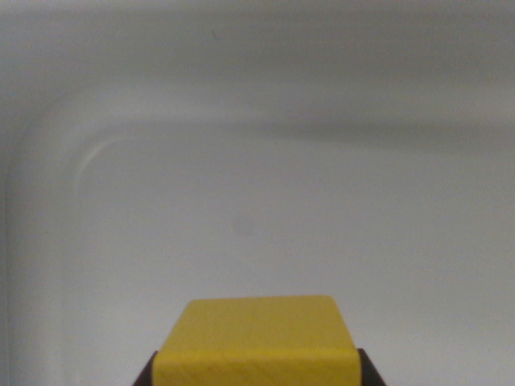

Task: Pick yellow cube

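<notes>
One yellow cube (256, 338) sits at the bottom edge, clamped between the two dark tips of the gripper (256, 371), above a white tray (241, 161).

cube (256, 338) | colour: yellow, matte, edges slightly rounded | pose: level, top face and a strip of front face shown | place: bottom centre of wrist view, partly cut off by frame edge

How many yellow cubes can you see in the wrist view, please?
1. The yellow cube sits at the bottom centre, between the dark tips of the claw. Anything below the picture's edge is hidden.
</notes>
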